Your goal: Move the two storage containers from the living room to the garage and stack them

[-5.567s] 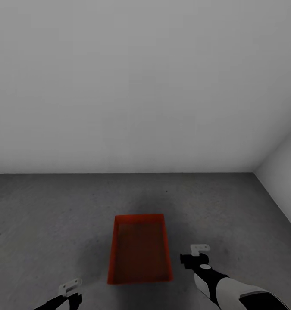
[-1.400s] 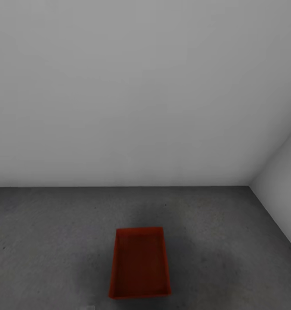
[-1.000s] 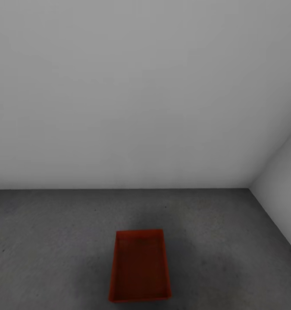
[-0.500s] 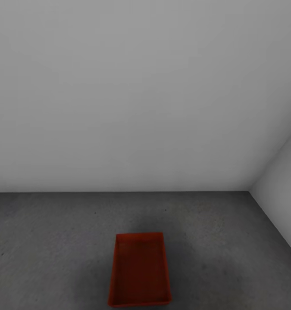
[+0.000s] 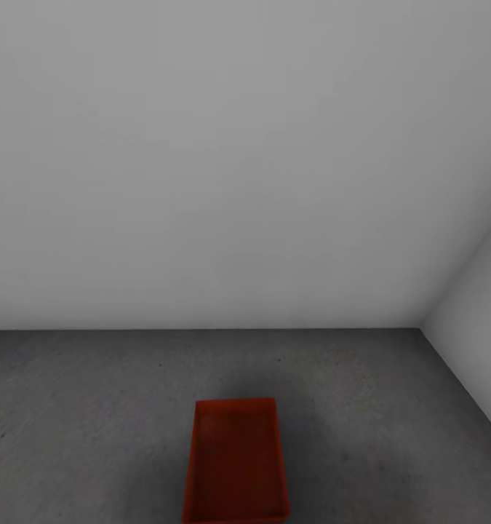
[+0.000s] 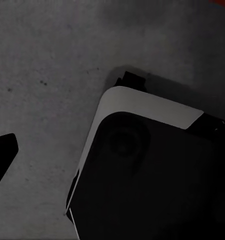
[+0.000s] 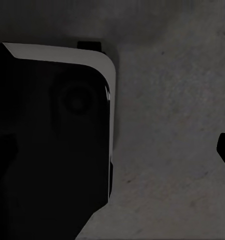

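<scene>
Both hands gone; container (image 5: 236, 463) grounded.

Open concrete floor (image 5: 92, 407) on both sides of the orange-red storage container (image 5: 236, 462), wide free strip between it and the back wall (image 5: 201, 182), side wall (image 5: 470, 342) closing the right, robot base (image 6: 152, 180) low over the floor

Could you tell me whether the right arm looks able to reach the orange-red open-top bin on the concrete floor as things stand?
Probably not right away: the orange-red rectangular open-top bin sits unobstructed on the dark grey concrete floor, but the right wrist view looks down beside the robot's own dark base, suggesting that arm is tucked back.
</scene>
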You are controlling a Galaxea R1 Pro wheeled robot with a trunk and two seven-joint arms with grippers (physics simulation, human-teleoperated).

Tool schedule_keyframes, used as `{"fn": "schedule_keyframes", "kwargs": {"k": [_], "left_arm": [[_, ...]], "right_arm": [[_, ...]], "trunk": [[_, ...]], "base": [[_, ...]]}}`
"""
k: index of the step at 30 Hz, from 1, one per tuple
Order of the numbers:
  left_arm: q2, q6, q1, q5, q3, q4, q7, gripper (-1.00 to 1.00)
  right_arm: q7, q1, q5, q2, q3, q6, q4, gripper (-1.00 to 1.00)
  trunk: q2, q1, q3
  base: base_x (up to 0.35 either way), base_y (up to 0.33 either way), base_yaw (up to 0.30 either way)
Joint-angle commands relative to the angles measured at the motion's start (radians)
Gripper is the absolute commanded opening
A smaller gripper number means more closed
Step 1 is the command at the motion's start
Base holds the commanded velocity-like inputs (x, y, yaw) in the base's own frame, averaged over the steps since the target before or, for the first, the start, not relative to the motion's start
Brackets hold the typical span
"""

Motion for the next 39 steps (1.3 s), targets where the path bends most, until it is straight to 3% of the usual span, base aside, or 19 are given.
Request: {"fn": "schedule_keyframes", "kwargs": {"k": [1, 39], "left_arm": [[0.000, 0.003, 0.000, 0.001, 0.007, -0.001, 0.002, 1.00], [0.000, 0.003, 0.000, -0.001, 0.007, -0.001, 0.002, 1.00]], "right_arm": [[-0.001, -0.001, -0.009, 0.000, 0.008, -0.006, 0.003, 1.00], [-0.001, -0.001, -0.009, 0.000, 0.008, -0.006, 0.003, 1.00]], "trunk": [[-0.001, 0.000, 0.001], [-0.001, 0.000, 0.062]], "base": [[0.000, 0.000, 0.000], [0.000, 0.000, 0.000]]}}
